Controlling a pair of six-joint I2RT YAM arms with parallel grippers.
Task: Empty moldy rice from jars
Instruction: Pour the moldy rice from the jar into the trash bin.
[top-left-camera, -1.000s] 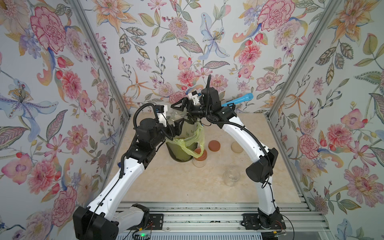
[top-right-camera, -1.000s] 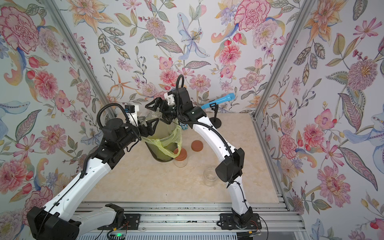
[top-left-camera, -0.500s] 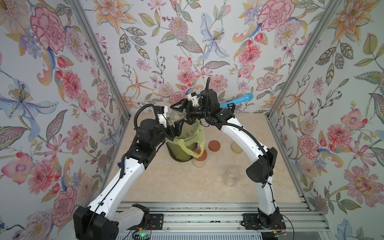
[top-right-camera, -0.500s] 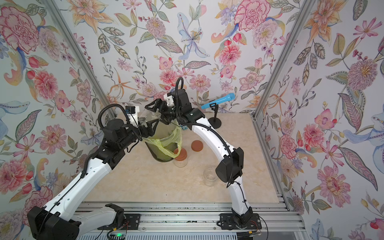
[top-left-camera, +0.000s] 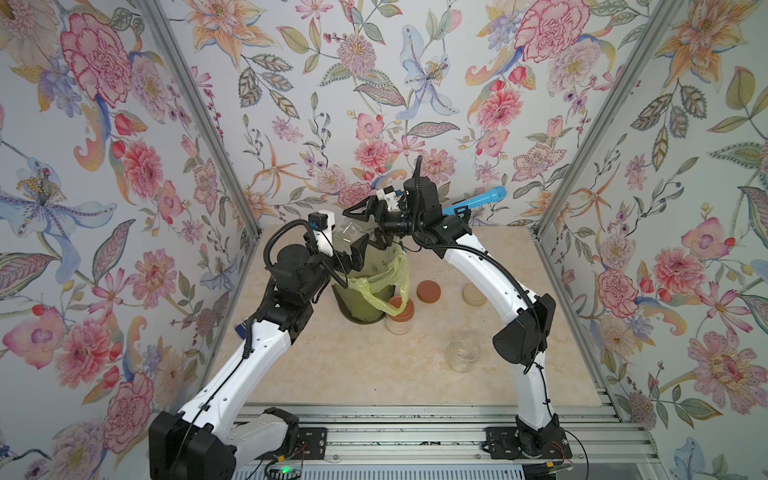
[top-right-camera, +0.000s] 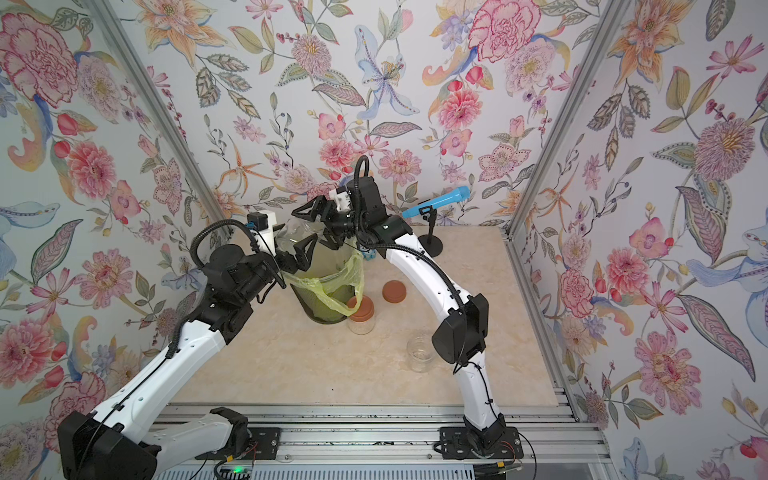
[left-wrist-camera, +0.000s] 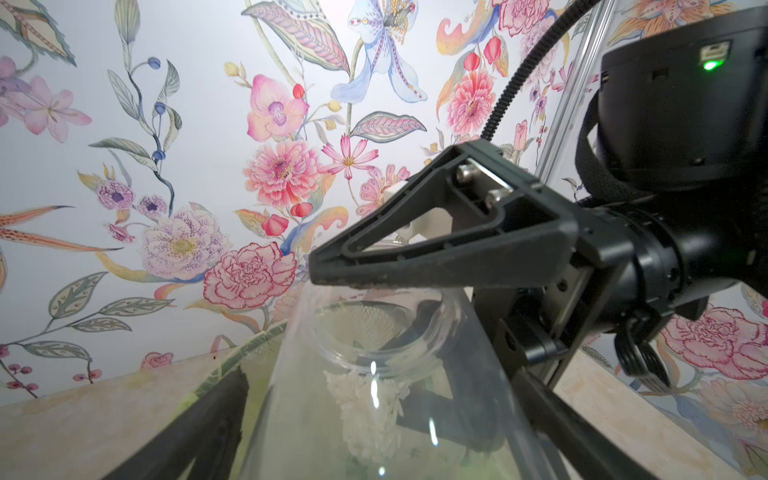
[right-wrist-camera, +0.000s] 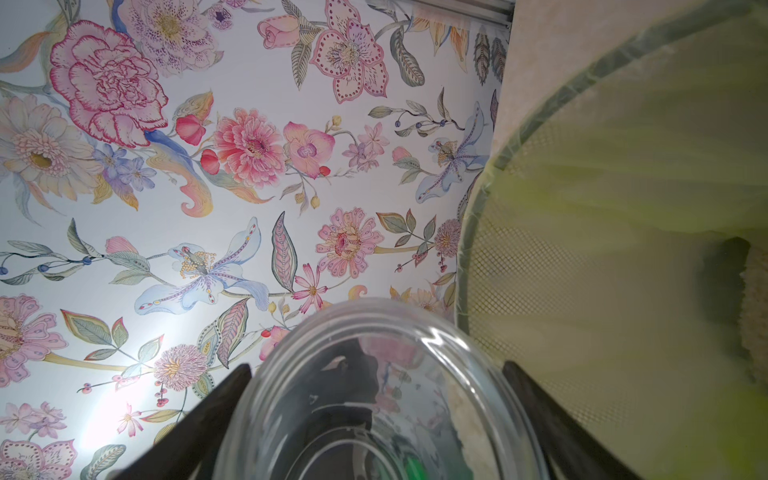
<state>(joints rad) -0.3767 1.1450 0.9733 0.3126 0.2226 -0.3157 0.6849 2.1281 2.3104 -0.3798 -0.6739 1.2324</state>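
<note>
Currently a clump of pale off-white moldy rice (left-wrist-camera: 370, 411) is clinging inside the small clear round jar (left-wrist-camera: 299, 415), which is hanging tilted above the dark mesh bin (top-left-camera: 357, 307) lined with a yellow-green bag; only the right pincer (right-wrist-camera: 376, 368) is gripping it.

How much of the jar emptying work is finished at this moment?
Done: one open jar looks empty. In hand: the right end effector grips a second jar tilted over the bin; some rice clings inside. Left: the lidded jar beside the bin.
</note>
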